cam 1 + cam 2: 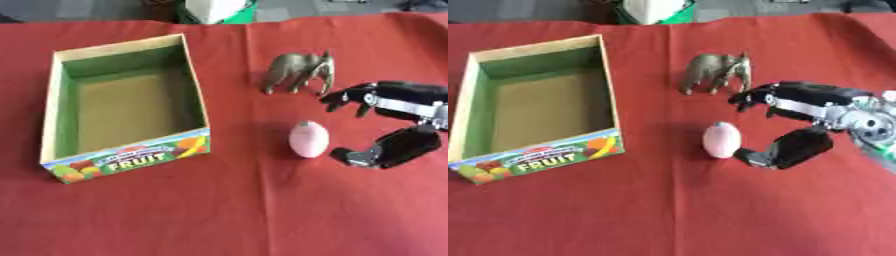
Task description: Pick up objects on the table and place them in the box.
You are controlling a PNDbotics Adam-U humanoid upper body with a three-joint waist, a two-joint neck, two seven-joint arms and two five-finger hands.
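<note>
Left eye view shows a cardboard box (54,110) well to the left of the right hand (398,120), on a red tablecloth (262,215). The box has green inner walls, and its front panel carries pictures of fruit and the word "FRUIT" in white letters; a smaller line of writing arcs above that word but cannot be read. The box holds nothing.

The right hand comes in from the right edge with its fingers (343,98) and thumb (360,156) spread wide apart, holding nothing. The fingers point left, and their tips lie just beside the trunk of a grey toy elephant (299,72), which stands upright just beyond and left of the hand; whether they touch it cannot be told. A pink egg-shaped object (309,139) with a small greenish top stands just left of the thumb tip, near it but apart.

A white and green object (217,10) sits at the far edge of the cloth.
</note>
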